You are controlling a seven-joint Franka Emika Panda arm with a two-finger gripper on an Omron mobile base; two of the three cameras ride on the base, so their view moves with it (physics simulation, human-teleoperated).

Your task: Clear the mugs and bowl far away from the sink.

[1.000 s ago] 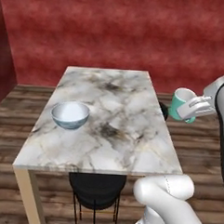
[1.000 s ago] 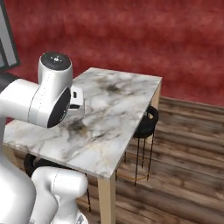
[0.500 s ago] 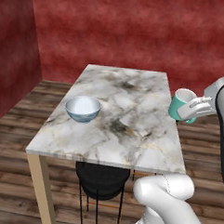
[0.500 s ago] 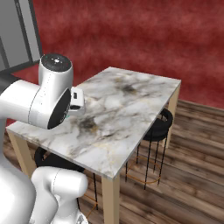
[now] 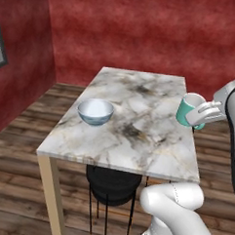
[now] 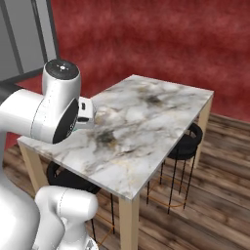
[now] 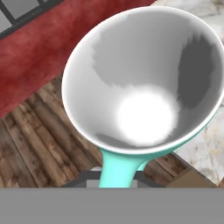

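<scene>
A teal mug (image 5: 189, 109) with a white inside hangs in the air just off the right edge of the marble table (image 5: 138, 135), tilted, with my gripper (image 5: 203, 114) shut on it from the right. In the hand view the mug (image 7: 144, 83) looms close, its white inside facing the camera and its teal handle running down toward the fingers. The bowl (image 5: 95, 111), white inside and pale blue outside, stands upright on the left part of the table, well apart from the gripper. The sink is out of view.
A black stool (image 5: 111, 180) is tucked under the table's near end; the right base view shows a second stool (image 6: 188, 144) at its far side. Red walls close off the back and left. Wooden floor (image 5: 20, 148) surrounds the table.
The whole scene has shifted in both base views, so the base has moved and the table now sits further right. The teal mug stays held in the same place relative to the arm.
</scene>
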